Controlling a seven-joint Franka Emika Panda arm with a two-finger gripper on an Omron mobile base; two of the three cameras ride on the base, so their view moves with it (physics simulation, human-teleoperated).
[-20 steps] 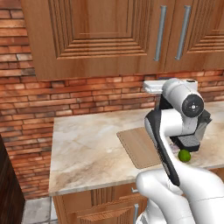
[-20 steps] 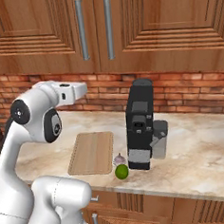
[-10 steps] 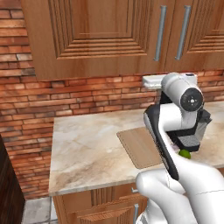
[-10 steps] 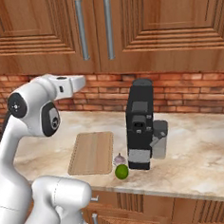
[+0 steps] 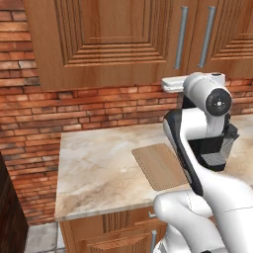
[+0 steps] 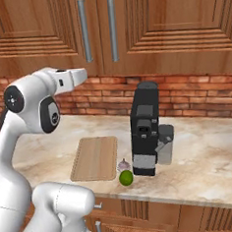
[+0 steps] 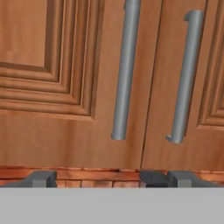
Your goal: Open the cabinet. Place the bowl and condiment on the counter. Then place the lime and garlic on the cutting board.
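Moved: arm has risen over the last second, lifting the gripper (image 7: 105, 179) toward the cabinet (image 6: 170, 25); nothing on the counter (image 6: 210, 155) has shifted.
Meaning: reach for a handle is underway, judging by the hand view; step 1, opening, is not yet done.
Gripper: fingers spread wide, holding nothing, just below the 2 bar handles (image 7: 126, 70).
Cabinet: both doors shut; contents hidden, so bowl and condiment cannot be placed.
Lime (image 6: 126, 178): on the counter, just beside the cutting board (image 6: 95, 158).
Garlic (image 6: 123, 164): touching or nearly touching the lime.
Board: bare.
Coffee machine (image 6: 144, 128): right of both.
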